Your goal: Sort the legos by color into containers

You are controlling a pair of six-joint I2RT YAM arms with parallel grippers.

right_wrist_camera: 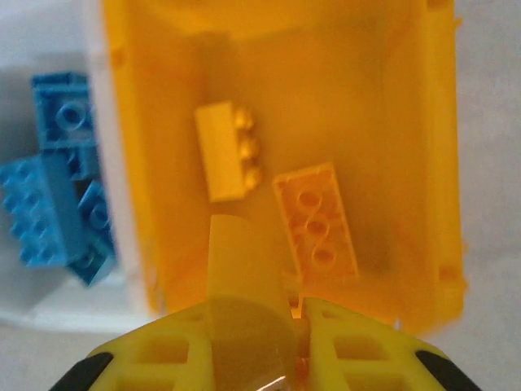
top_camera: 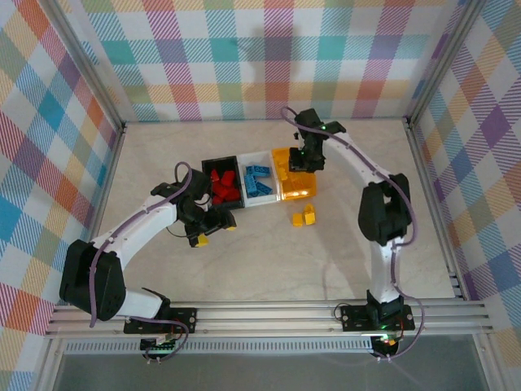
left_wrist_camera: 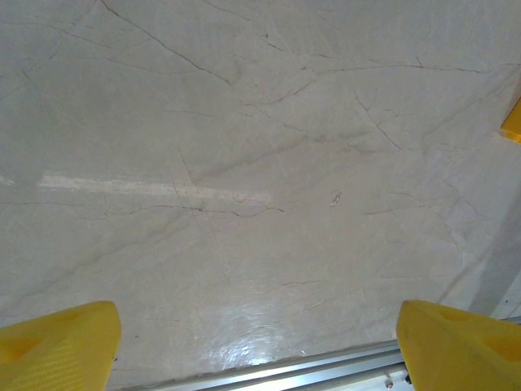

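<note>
The right gripper point(right_wrist_camera: 297, 314) is held over the orange-yellow bin point(right_wrist_camera: 130, 204), its fingers drawn almost together; a blurred pale yellow shape is seen against them, and whether a brick is gripped cannot be told. Two yellow bricks point(right_wrist_camera: 228, 151) lie on the bin floor just ahead of the fingertips. Blue bricks point(right_wrist_camera: 57, 187) are piled in the white bin point(top_camera: 259, 202) alongside, and red bricks point(top_camera: 224, 186) in the black bin point(top_camera: 210, 163). The left gripper point(left_wrist_camera: 260, 350) is spread wide over bare table point(left_wrist_camera: 244, 163), near the black bin's front edge. Two loose yellow bricks point(top_camera: 304, 216) sit before the orange-yellow bin, with open table around them
</note>
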